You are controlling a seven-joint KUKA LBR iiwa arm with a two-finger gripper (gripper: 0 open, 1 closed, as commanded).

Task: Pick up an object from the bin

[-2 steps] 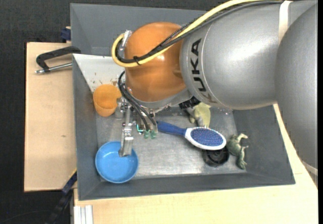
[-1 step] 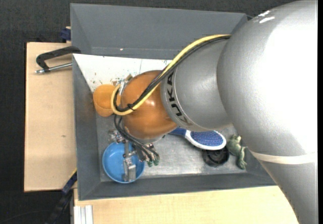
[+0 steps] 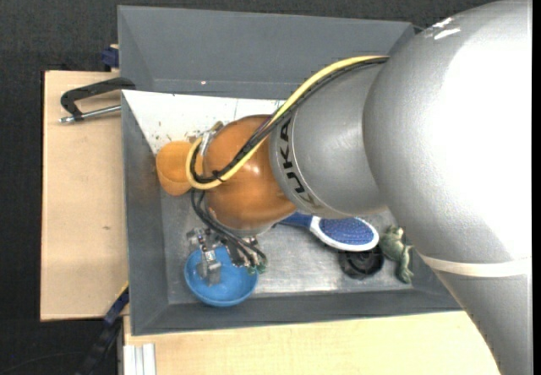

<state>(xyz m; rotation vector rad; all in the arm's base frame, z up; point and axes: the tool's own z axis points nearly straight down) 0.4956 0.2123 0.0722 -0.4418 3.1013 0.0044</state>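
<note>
A: Jaws?
B: Sat over the small round blue plastic bowl (image 3: 225,287) in the grey metal bin's (image 3: 140,221) lower-left corner. Could not tell their opening.
A: Nearby?
B: Blue oval hairbrush (image 3: 343,233), lower-right.

The thick grey arm (image 3: 423,154) reaches in from the right and bends downward, its orange wrist cover (image 3: 245,179) tilted toward the lower left (a yellow cable (image 3: 325,76) loops along and across it), the pincer (image 3: 215,259) hanging low beneath that cover.
</note>
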